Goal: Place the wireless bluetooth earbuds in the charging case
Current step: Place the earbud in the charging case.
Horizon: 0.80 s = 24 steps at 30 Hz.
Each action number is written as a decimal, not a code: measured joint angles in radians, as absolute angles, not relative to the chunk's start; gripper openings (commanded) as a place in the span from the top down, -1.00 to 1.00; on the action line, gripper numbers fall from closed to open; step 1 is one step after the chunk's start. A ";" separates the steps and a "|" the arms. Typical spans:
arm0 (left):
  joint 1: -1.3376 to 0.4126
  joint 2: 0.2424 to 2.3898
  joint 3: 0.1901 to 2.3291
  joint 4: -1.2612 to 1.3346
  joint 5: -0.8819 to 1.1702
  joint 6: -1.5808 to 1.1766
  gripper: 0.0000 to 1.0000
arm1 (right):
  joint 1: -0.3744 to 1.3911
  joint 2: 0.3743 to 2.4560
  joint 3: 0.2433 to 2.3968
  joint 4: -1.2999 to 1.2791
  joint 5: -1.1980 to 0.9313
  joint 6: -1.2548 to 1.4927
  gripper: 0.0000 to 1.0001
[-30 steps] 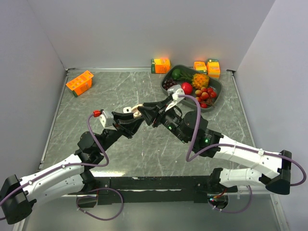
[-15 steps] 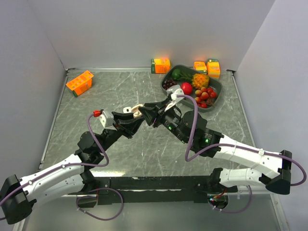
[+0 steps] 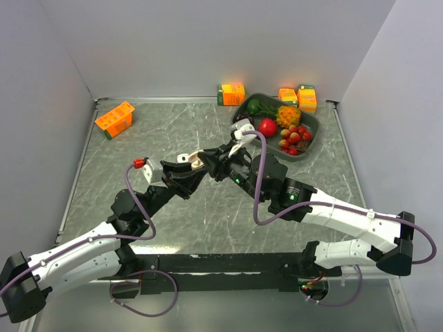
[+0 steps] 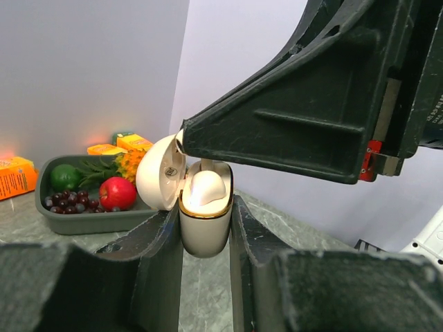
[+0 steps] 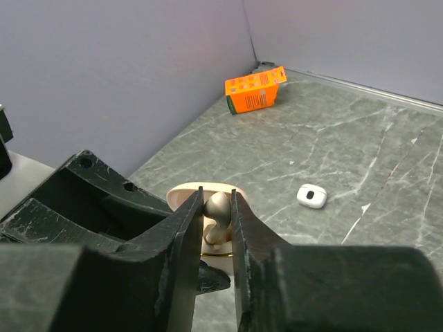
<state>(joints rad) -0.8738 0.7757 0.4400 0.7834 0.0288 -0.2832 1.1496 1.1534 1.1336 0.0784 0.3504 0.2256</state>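
Observation:
My left gripper [image 4: 205, 238] is shut on a beige charging case [image 4: 205, 225], held upright above the table with its lid [image 4: 160, 173] swung open. One beige earbud [image 4: 205, 188] sits in the case's top. My right gripper [image 5: 217, 207] reaches in level from the right, its two fingers pressed against the sides of a beige earbud [image 5: 219, 209] whose stem points down into the case [image 5: 217, 261]. In the top view both grippers [image 3: 196, 167] [image 3: 210, 164] meet at the case [image 3: 197, 162] over the table's middle. A closed white case [image 5: 311, 196] lies on the table beyond.
A grey tray [image 3: 315, 128] of fruit stands at the back right, with orange cartons [image 3: 230, 93] [image 3: 297, 97] behind it. Another orange carton [image 3: 114, 118] lies at the back left. Grey walls close the table on three sides.
My right gripper has barely moved, and its jaws have narrowed onto the earbud. The left arm and the case have stayed put.

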 measured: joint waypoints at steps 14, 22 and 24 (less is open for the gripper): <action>-0.874 0.773 0.440 0.770 0.029 -0.283 0.98 | 1.150 1.154 1.147 0.042 0.359 0.209 1.00; -0.874 0.769 0.440 0.761 0.027 -0.283 0.98 | 1.150 1.125 1.147 0.030 0.372 0.186 1.00; -0.874 0.768 0.440 0.761 0.024 -0.283 0.98 | 1.151 1.108 1.147 0.029 0.377 0.176 1.00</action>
